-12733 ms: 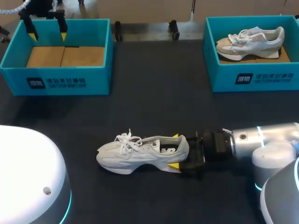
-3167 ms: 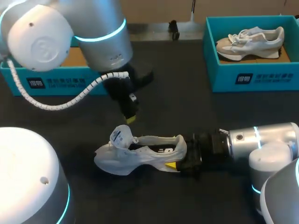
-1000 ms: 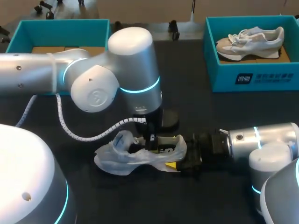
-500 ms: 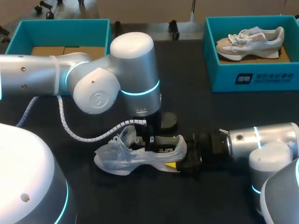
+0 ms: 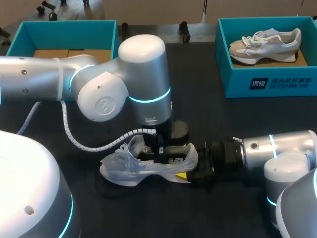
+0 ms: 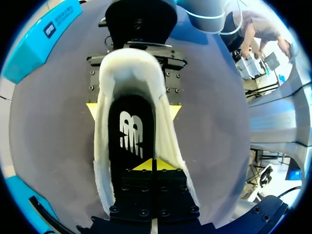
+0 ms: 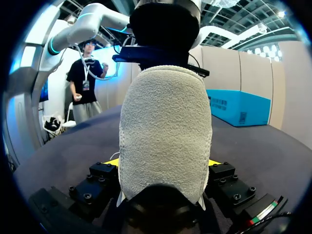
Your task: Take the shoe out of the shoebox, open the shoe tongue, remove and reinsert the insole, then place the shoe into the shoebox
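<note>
closely pressed together, the fingers of the left gripper are seen with their yellow tips over the black insole inside the shoe; whether a fold of it is caught between them cannot be told. the heel of the shoe is pinched from both sides by the fingers of the right gripper, so the shoe is held upright on the dark surface, in front of the robot and well apart from both boxes. the tongue is seen pulled up toward the toe, leaving the opening bare. the insole is judged thin, light and floppy, likelier to bend than to slide, so it would best be taken by its heel-end edge and peeled upward. the knit upper is judged soft and easily crushed; the stiffer heel is the sounder hold. behind, the shoebox stands at the left, and a second shoebox with another shoe at the right.
</note>
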You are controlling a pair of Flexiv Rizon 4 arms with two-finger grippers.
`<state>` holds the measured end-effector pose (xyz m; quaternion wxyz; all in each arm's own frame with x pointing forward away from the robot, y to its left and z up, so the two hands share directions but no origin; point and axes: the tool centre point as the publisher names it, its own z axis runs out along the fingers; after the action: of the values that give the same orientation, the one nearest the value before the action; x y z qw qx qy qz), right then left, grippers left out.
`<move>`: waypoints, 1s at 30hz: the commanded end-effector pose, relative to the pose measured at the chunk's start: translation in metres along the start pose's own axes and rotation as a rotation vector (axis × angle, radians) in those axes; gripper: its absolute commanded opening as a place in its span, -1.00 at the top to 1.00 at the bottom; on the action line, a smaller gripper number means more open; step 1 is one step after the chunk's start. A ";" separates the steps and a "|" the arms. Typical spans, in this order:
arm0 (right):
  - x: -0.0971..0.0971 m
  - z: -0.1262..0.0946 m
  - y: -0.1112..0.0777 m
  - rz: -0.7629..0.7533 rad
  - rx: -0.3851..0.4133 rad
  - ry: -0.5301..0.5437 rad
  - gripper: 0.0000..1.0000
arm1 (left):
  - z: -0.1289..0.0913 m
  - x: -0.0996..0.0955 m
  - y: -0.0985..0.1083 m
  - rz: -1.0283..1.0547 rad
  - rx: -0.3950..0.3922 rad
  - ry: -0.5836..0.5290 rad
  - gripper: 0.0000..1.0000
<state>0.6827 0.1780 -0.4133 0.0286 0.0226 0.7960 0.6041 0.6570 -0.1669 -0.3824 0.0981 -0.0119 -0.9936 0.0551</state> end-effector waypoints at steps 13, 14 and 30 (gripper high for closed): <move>0.000 0.001 0.001 0.000 0.004 -0.001 1.00 | 0.015 0.010 0.019 0.014 -0.029 0.013 1.00; 0.000 0.001 0.001 0.000 0.004 -0.001 1.00 | 0.017 0.012 0.019 0.010 -0.033 0.005 0.98; 0.000 0.001 0.001 0.000 0.004 -0.001 1.00 | 0.032 -0.004 0.017 -0.059 -0.058 -0.178 0.06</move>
<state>0.6816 0.1780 -0.4143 0.0283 0.0221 0.7963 0.6039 0.6601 -0.1512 -0.4088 0.0285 0.0163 -0.9991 0.0261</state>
